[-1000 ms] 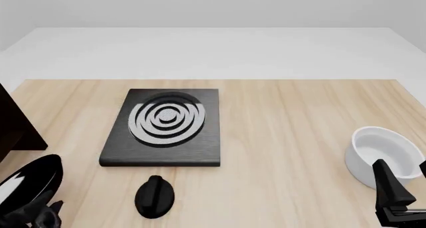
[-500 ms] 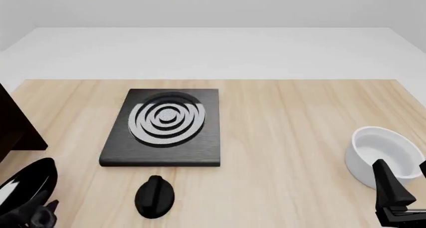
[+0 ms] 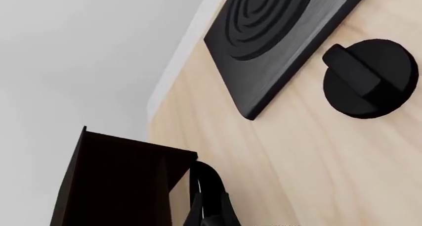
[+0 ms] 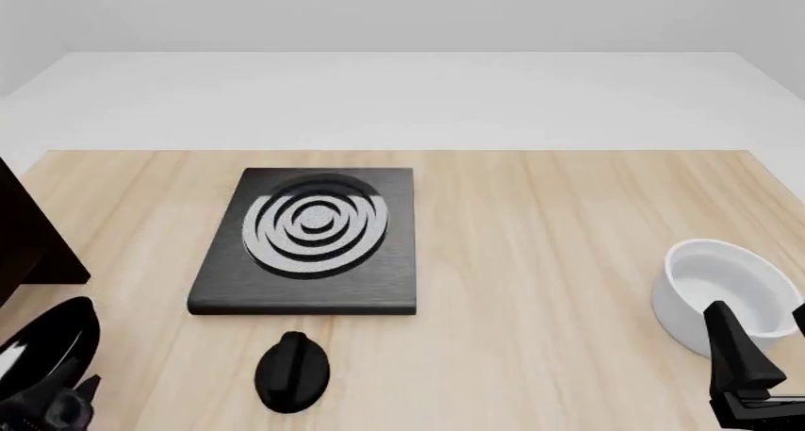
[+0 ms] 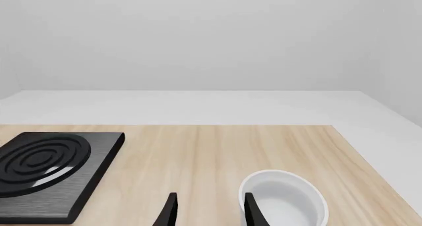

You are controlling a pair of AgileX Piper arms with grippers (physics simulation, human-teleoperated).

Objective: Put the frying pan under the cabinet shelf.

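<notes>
The frying pan [image 4: 44, 341] sits at the front view's lower left corner, tilted so that its glossy black inside faces up and toward the camera, with its round rim rising toward the far left. Its handle is not clearly seen there; a dark mass just below the pan at the frame's bottom edge belongs to the left hand [image 4: 51, 410], so the pan lies directly above and beyond that hand, touching it. In the left wrist view a thin black curved piece [image 3: 207, 196] runs close along the camera's line of sight, just beside the corner of the cabinet shelf [image 3: 115, 184]; the left hand is gripping it, its fingertips visible at the bottom edge.

The cabinet shelf [image 4: 28, 242] stands at the counter's left edge, farther back than the pan and near it. The pan is not under it.

The stove plate [image 4: 308, 242] lies flat on the counter [image 4: 541, 252], with the black knob [image 4: 292, 372] near its front edge. The white bowl [image 4: 723, 294] stands at the right, and the right hand [image 4: 742, 379] rests just in front of it, its fingers [image 5: 170, 211] spread apart and holding nothing.
</notes>
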